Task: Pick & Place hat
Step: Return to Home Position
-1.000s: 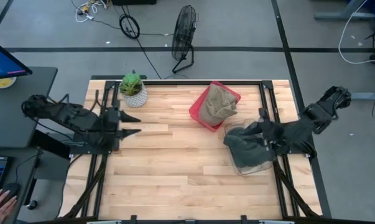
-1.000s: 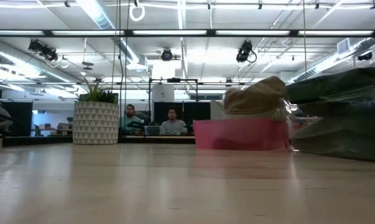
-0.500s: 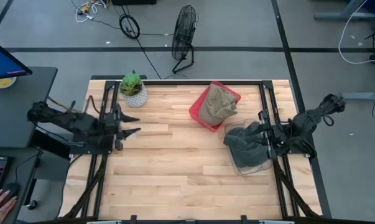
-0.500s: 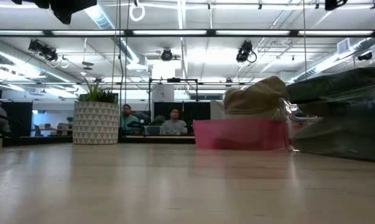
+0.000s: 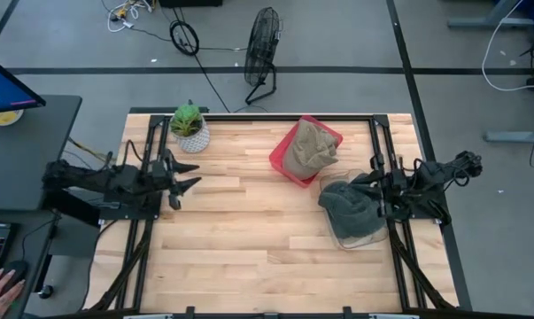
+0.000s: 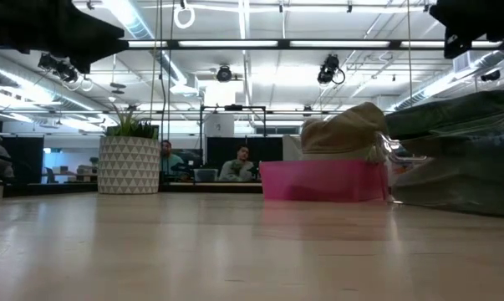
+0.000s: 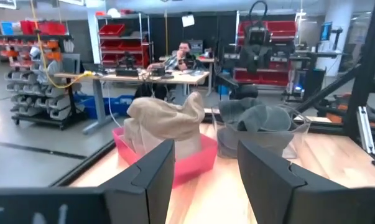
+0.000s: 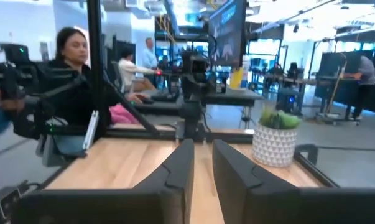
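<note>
A tan hat point(image 5: 309, 149) lies heaped in a red bin point(image 5: 282, 164) at the table's far middle; the left wrist view also shows the tan hat point(image 7: 165, 121). A grey hat point(image 5: 348, 206) sits in a clear container point(image 5: 359, 237) by the right edge. My left gripper point(image 5: 194, 174) hovers open near the left edge, pointing toward the bins, its fingers wide apart around the left wrist view's middle point(image 7: 203, 180). My right gripper point(image 5: 366, 188) is above the grey hat's right side, pointing left, with a narrow gap point(image 8: 203, 174) between its fingers.
A potted plant point(image 5: 189, 127) in a patterned white pot stands at the far left corner and shows in the right wrist view point(image 8: 275, 137). Bare wood stretches across the table's middle and near half. Black frame rails run along the left and right edges. People sit beyond the table.
Both arms have folded lower, and their dark shapes have come into the low view's top corners. My right arm's elbow has dropped toward the right edge and my left arm's toward the left edge. Both hats have stayed where they were.
</note>
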Tool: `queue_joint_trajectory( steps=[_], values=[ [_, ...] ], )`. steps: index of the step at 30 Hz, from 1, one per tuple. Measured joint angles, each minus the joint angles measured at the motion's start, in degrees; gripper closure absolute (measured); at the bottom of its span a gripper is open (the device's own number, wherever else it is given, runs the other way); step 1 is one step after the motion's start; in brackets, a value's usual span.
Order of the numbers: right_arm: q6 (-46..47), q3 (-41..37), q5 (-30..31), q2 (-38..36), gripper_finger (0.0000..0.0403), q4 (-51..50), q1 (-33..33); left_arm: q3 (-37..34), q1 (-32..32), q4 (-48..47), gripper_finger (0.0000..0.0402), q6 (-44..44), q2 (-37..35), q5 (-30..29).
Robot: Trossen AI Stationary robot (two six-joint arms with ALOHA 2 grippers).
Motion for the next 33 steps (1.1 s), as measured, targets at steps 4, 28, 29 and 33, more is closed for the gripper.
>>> queue_joint_trajectory(
  steps=[4, 28, 29, 33],
  values=[
    [1.5, -3.1, -0.5, -0.9, 0.034, 1.0, -0.8, -1.1, 1.8, -0.2, 0.0223, 2.3, -1.8, 4.0],
    [2.3, -12.5, -9.7, -1.2, 0.034, 10.8, -12.7, -10.1, 16.6, 7.7, 0.0223, 1.7, -2.6, 18.6],
    [2.4, -12.5, -9.7, -1.2, 0.034, 10.9, -13.0, -10.1, 16.9, 7.5, 0.0223, 1.7, -2.6, 18.6],
    [2.8, -12.5, -11.5, -1.2, 0.034, 10.8, -13.6, -10.6, 17.7, 6.7, 0.0223, 0.6, -2.6, 21.7]
  ],
)
